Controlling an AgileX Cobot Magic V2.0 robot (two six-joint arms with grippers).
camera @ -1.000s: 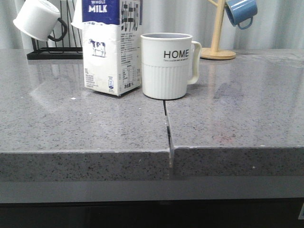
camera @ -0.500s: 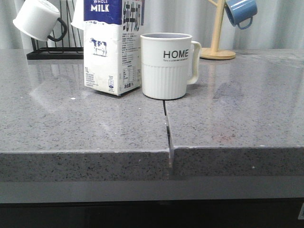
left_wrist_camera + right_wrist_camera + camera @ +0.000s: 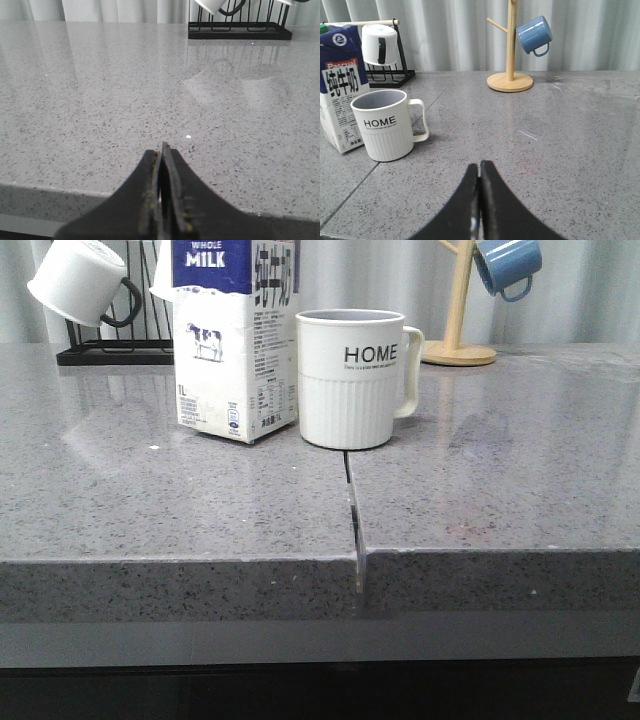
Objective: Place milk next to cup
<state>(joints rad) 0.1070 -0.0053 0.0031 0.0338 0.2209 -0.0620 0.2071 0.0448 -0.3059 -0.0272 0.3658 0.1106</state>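
left gripper (image 3: 161, 200): nearest you, fingers pressed together, nothing in them, low over bare countertop (image 3: 100, 100).
right gripper (image 3: 480, 210): fingers also pressed together, empty, well apart from cup and milk.
cup (image 3: 350, 378): white ceramic mug, "HOME" in black, ribbed lower half, cream handle on its right; upright at the counter seam.
milk (image 3: 236, 340): just beside the cup on its left, a bit behind; touching or not, can't tell. Upright.
milk handling: prob. heavy if full, thin card walls dent if you squeeze hard; coated skin likely slick. Tall, so tippy. Grip flat sides mid-height, w/ moderate force.
milk looks: tall white carton, blue top band "WHOLE MILK", small cow pic, fine print on the side.
far back: black rack (image 3: 110, 350), wooden mug tree (image 3: 458, 310).
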